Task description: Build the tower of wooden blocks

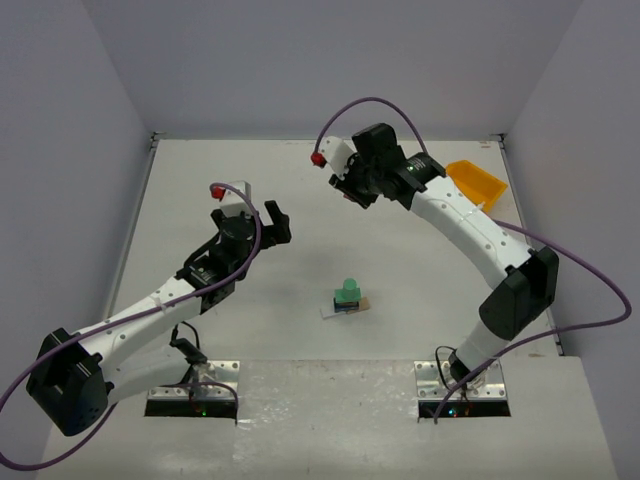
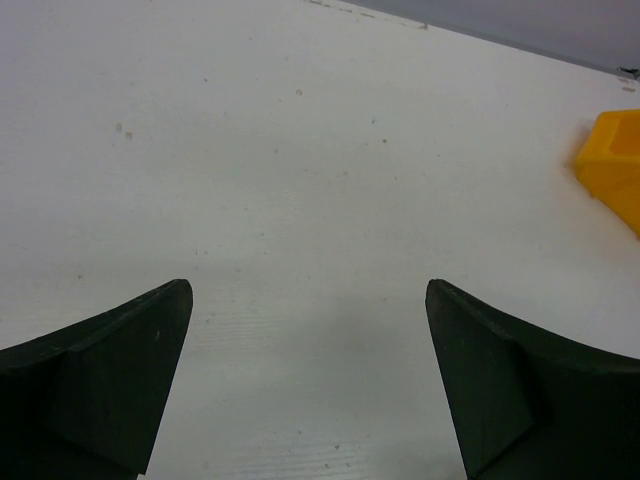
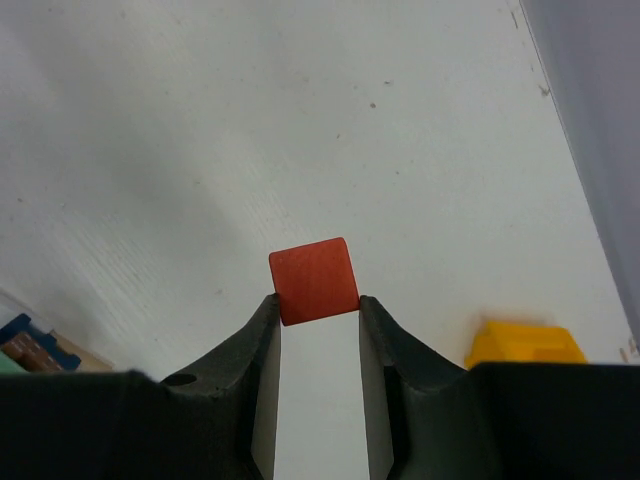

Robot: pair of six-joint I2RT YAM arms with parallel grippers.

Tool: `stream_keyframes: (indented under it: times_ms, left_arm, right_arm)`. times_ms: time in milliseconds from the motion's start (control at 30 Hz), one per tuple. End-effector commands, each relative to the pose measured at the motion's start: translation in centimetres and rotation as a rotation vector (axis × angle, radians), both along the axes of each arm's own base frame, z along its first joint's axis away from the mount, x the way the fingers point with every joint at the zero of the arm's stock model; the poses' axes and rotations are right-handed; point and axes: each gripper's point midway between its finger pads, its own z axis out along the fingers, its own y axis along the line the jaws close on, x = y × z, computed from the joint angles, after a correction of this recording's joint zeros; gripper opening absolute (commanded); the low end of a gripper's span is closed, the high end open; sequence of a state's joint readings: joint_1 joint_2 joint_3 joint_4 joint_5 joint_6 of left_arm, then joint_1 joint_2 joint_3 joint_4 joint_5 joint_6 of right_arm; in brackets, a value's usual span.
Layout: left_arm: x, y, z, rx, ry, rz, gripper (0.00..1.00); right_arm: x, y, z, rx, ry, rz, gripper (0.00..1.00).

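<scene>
Tabletop is matt white, enclosed by grey walls. We see the wood block tower near its centre, green piece uppermost. Right gripper clamps a red block; left gripper stands spread wide.

A yellow plastic bin sits open side up near the far right corner of a white table; pale grey walls enclose three sides.

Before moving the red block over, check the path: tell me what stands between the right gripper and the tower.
Nothing visible. Bare table lies between the tower and the right gripper holding the red block; left gripper and yellow bin sit aside.
</scene>
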State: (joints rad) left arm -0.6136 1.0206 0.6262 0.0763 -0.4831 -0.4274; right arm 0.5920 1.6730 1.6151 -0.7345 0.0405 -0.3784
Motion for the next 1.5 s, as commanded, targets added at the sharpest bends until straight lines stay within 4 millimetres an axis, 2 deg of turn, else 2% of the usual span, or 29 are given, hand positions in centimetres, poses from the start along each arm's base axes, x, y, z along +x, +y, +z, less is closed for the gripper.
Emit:
stream_keyframes:
  times_ms: [0, 133, 200, 267, 300, 500, 667, 900, 1033, 1267, 1467]
  left_arm:
    - [0.1, 0.8, 1.2, -0.015, -0.019, 0.047, 1.00]
    - [-0.4, 2.1, 1.0, -0.013, -0.013, 0.103, 1.00]
    - [-0.6, 2.9, 0.6, -0.007, 0.000, 0.142, 1.00]
    - [-0.9, 3.5, 0.0, 0.011, 0.020, 0.169, 1.00]
    - [-0.9, 3.7, -0.2, 0.016, 0.030, 0.183, 1.00]
    - [-0.9, 4.2, -0.6, 0.045, 0.077, 0.221, 1.00]
    - [-0.7, 4.0, -0.8, 0.047, 0.087, 0.216, 1.00]
    - [-0.9, 3.8, -1.0, 0.040, 0.094, 0.204, 1.00]
    - [-1.4, 3.7, -1.3, 0.027, 0.104, 0.189, 1.00]
    - [-2.0, 4.4, -1.7, 0.023, 0.113, 0.215, 1.00]
    - [-2.2, 4.7, -1.5, 0.019, 0.104, 0.218, 1.00]
  right_arm:
    - [-3.3, 0.1, 1.7, -0.058, -0.033, 0.277, 0.03]
    - [-5.7, -0.3, 0.9, -0.120, -0.009, 0.365, 0.04]
    - [-7.2, -0.9, -0.3, -0.161, 0.006, 0.399, 0.04]
    - [-8.5, -1.0, -0.4, -0.168, 0.002, 0.445, 0.05]
    - [-9.6, -1.1, -1.1, -0.168, 0.028, 0.472, 0.05]
    - [-13.7, -1.0, -1.6, -0.164, 0.153, 0.579, 0.06]
    - [-14.7, -0.8, -1.6, -0.190, 0.191, 0.577, 0.05]
    - [-16.9, 1.1, -1.4, -0.245, 0.208, 0.578, 0.05]
    - [-17.4, 2.1, -1.6, -0.261, 0.215, 0.549, 0.06]
    - [-19.2, 2.5, -3.2, -0.331, 0.230, 0.592, 0.06]
    - [-19.1, 2.8, -3.7, -0.360, 0.211, 0.578, 0.07]
